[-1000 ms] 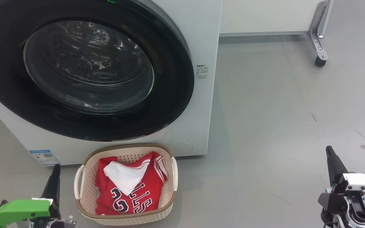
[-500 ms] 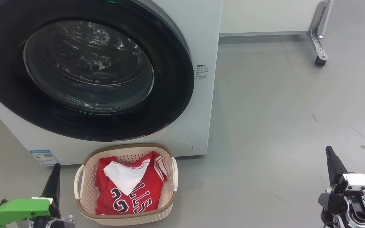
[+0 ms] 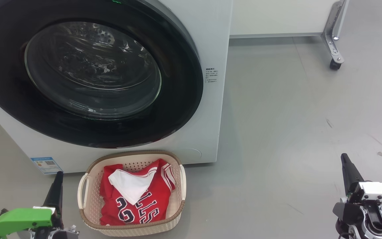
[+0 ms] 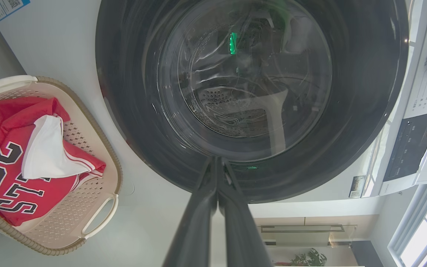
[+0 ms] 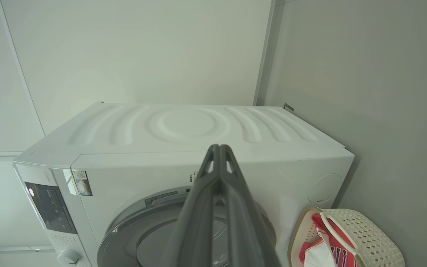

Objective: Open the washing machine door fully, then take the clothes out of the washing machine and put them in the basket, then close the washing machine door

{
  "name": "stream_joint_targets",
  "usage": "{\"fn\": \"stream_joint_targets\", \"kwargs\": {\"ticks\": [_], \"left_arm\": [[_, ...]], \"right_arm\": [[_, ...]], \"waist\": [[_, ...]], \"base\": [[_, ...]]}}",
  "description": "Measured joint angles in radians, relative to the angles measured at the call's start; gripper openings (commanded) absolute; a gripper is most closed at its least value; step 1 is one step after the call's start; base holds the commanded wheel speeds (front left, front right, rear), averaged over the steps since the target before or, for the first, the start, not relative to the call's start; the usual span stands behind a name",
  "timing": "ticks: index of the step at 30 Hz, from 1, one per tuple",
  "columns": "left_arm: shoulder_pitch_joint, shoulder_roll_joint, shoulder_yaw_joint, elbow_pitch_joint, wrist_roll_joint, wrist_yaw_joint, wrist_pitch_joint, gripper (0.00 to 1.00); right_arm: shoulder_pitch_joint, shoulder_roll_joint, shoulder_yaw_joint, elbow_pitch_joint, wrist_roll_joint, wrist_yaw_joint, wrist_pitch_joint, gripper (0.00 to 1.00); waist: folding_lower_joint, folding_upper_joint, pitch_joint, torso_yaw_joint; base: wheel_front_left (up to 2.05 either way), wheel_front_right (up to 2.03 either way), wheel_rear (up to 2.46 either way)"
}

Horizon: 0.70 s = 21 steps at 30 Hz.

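Red jersey (image 3: 138, 202) in basket (image 3: 132, 153) looks soft & light, grab any fold; left gripper (image 3: 58, 181) & right gripper (image 3: 345, 164) closed tight, empty.

Left gripper (image 3: 58, 177): long dark tapered fingers, bright green cover (image 3: 18, 220). Right gripper (image 3: 344, 159): same fingers, white cover (image 3: 381, 190), black round joint (image 3: 345, 210).

Left gripper (image 3: 59, 176): lower left of head view, two long dark fingers (image 3: 54, 194) pressed flat together along their length, pointing up and slightly right, green wrist cover (image 3: 18, 220) behind. Right gripper (image 3: 344, 158): lower right of head view, fingers likewise pressed together, pointing up and slightly left, white wrist cover (image 3: 381, 190) and dark joint (image 3: 345, 212) behind.
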State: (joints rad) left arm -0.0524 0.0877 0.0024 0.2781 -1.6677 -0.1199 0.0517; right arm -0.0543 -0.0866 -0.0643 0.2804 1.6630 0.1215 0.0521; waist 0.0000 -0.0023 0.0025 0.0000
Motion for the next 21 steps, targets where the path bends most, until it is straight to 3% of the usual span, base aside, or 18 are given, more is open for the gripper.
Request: {"fn": "stream_joint_targets", "kwargs": {"ticks": [21], "left_arm": [[0.0, -0.002, 0.003, 0.0, 0.0, 0.0, 0.0, 0.0]], "right_arm": [[0.0, 0.003, -0.002, 0.0, 0.0, 0.0, 0.004, 0.0]], "waist": [[0.0, 0.0, 0.0, 0.0]], "base": [[0.0, 0.0, 0.0]]}}
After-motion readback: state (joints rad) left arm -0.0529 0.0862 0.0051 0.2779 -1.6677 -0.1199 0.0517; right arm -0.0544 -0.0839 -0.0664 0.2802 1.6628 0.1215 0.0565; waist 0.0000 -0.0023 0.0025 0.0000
